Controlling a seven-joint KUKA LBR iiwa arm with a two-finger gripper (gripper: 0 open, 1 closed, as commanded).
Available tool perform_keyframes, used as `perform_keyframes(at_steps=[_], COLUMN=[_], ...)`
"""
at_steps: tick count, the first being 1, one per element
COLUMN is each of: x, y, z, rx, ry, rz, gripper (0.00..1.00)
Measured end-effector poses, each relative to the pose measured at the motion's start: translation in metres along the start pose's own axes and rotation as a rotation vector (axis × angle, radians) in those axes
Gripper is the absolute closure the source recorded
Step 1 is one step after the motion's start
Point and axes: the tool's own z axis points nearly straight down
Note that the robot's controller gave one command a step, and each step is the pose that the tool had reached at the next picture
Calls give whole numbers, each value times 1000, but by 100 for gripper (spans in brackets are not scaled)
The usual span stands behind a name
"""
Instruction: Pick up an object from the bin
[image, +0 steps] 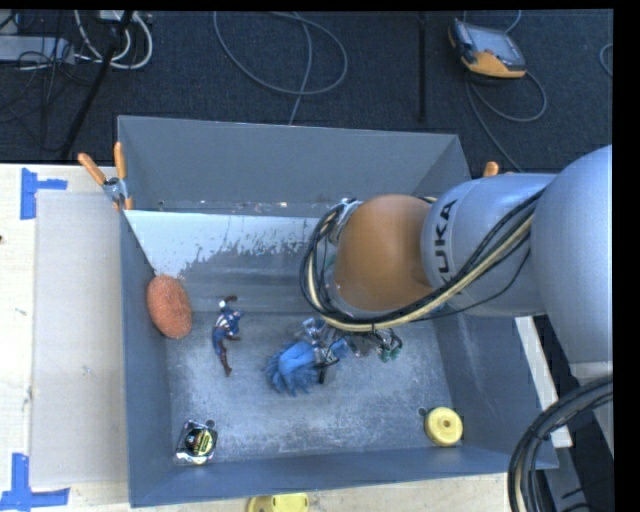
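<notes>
1. A robotics lab or test cell: a big silver-grey industrial robot arm, lettered KUKA, with a rounded orange cover and bundled wrist cables, leans over a grey sheet-metal bin.
2. Beyond the bin's far edge lies a dark carpet floor, strewn with loose black and white floor cables.
3. Past the bin's far right corner, an orange-and-grey handheld device rests on that carpet.

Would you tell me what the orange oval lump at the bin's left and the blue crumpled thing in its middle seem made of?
Orange oval lump: likely foam or sponge, matt, with a rough, speckled surface. Blue crumpled thing: probably soft cloth or thin rubber, matt, lying in limp folds.
</notes>
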Motion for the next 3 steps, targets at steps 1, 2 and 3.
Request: perform_keyframes(at_steps=[1, 2, 3], x=[0, 1, 3], y=[0, 0, 1], z=[-4, -11, -22], rx=[0, 0, -3], ry=[1, 8, 18], rz=[2, 2, 3], gripper=[100, 100, 100])
